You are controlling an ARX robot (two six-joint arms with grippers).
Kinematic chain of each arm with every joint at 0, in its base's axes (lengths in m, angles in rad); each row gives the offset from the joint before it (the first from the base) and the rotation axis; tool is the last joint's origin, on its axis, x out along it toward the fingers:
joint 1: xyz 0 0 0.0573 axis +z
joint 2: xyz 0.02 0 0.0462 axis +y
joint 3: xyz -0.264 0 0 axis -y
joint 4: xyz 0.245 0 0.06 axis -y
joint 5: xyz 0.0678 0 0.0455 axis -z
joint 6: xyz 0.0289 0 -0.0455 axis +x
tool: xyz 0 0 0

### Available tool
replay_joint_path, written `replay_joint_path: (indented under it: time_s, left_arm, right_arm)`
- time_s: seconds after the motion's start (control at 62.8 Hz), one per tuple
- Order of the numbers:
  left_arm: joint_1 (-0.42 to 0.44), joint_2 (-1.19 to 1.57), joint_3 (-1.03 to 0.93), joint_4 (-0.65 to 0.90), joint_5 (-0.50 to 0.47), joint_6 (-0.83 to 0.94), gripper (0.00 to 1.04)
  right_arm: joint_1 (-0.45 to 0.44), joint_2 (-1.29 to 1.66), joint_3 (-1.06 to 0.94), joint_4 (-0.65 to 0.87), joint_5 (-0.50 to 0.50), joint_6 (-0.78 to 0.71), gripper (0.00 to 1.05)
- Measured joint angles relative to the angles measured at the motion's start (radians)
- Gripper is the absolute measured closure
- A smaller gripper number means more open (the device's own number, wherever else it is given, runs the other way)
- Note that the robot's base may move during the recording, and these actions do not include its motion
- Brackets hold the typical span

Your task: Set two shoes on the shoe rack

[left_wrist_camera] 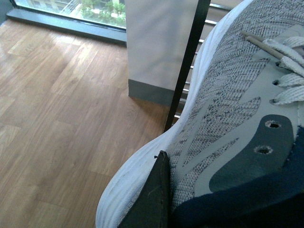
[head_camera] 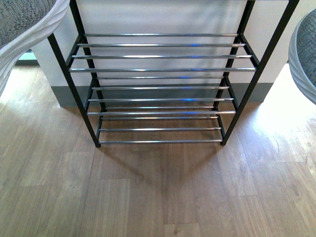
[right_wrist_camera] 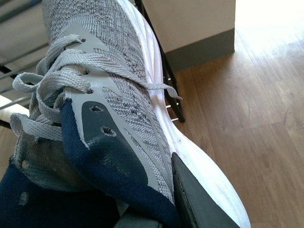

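Shoe rack (head_camera: 158, 69) against wall (head_camera: 163, 17), between left sneaker (head_camera: 24, 19) and right sneaker (head_camera: 306, 54).

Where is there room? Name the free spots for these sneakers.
Every visible tier of the shoe rack is bare between its black side frames; crowding only beside its top, where the left sneaker and right sneaker hang.

Left claw (left_wrist_camera: 153, 199), right claw (right_wrist_camera: 192, 199) (both part-hidden) gripping sneakers (left_wrist_camera: 223, 104) (right_wrist_camera: 128, 95).
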Motion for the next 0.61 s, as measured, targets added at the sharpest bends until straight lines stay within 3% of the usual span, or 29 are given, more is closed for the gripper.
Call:
replay_joint_path:
  time_s: [0.605]
  left_arm:
    - [0.0, 0.0, 0.0, 0.0, 0.003, 0.0, 1.03]
  right_arm:
    - [0.0, 0.0, 0.0, 0.0, 0.0, 0.0, 1.03]
